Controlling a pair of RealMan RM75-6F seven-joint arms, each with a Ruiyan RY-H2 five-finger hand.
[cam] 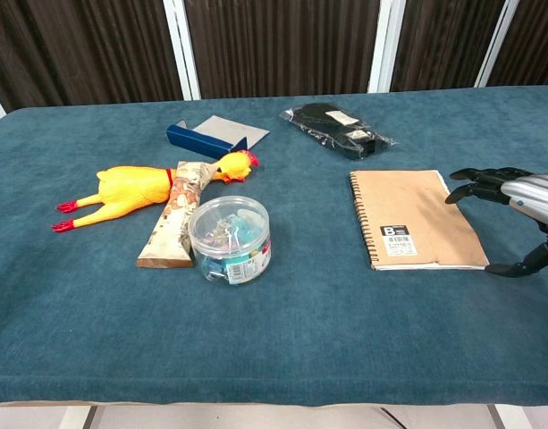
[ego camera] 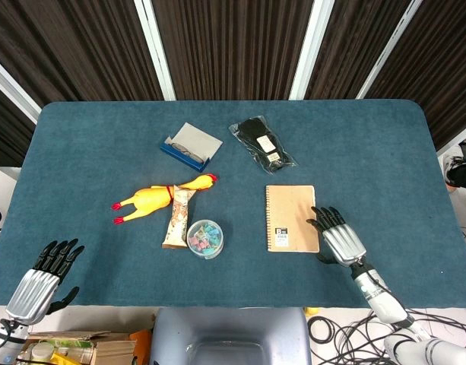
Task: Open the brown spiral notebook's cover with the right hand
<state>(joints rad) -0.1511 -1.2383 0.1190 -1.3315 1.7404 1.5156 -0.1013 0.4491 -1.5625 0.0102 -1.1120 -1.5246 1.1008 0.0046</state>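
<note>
Notebook (ego camera: 291,217) lies closed on the table (ego camera: 369,144), so the opening is not yet done. Right hand (ego camera: 337,241) waits just beside its right edge, fingers apart, holding nothing.

A yellow rubber chicken (ego camera: 158,198) lies on the blue bench (ego camera: 80,144), its head touching a wrapped snack bar (ego camera: 176,219). A clear round tub of clips (ego camera: 205,238) sits beside the bar. Farther back lie a blue box (ego camera: 191,145) and a black packet (ego camera: 263,143).
</note>
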